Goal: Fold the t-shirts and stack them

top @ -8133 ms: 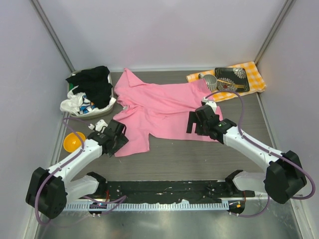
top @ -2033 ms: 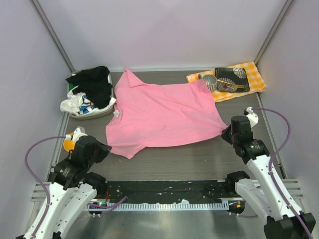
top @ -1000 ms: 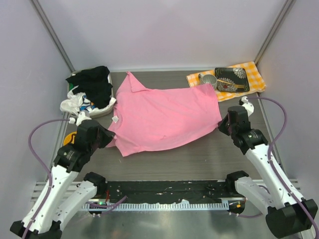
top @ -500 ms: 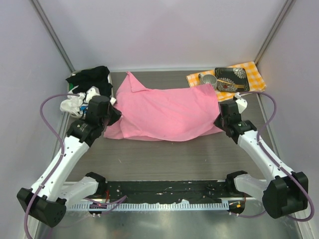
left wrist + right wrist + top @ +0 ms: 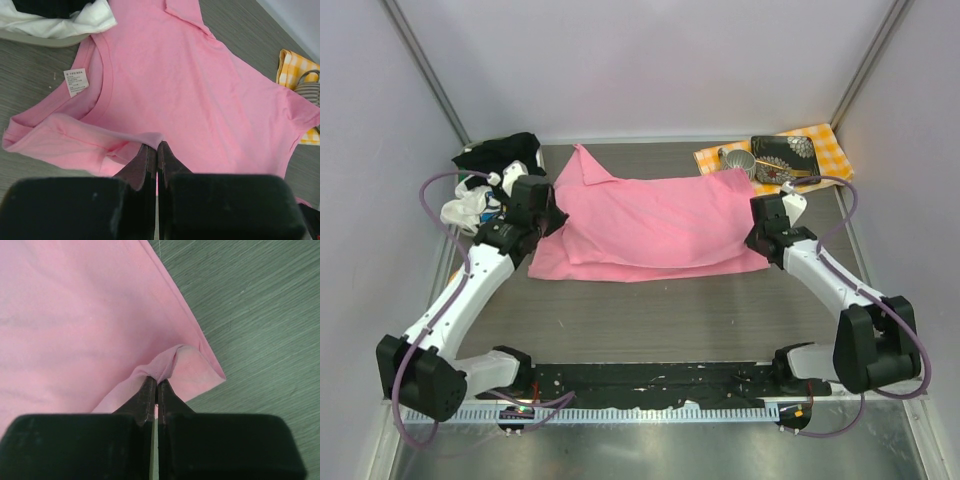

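Note:
A pink t-shirt (image 5: 650, 225) lies across the middle of the table, its near part doubled over its far part. My left gripper (image 5: 552, 216) is at the shirt's left side, shut on a pinch of pink fabric (image 5: 150, 137). The shirt's neckline and white label (image 5: 76, 81) show just beyond it in the left wrist view. My right gripper (image 5: 753, 238) is at the shirt's right edge, shut on a raised fold of the hem (image 5: 172, 362). More garments, black (image 5: 500, 152) and white (image 5: 463, 208), fill a basket (image 5: 512, 222) at the back left.
At the back right a yellow checked cloth (image 5: 825, 143) carries a black patterned tray (image 5: 785, 158) and a striped cup (image 5: 741, 163), close to the shirt's far right corner. Grey walls close in the table on three sides.
The left gripper has lifted the shirt's left side and carried it a little toward the back, while the right gripper has moved mostly sideways. The shirt now covers less of the table.

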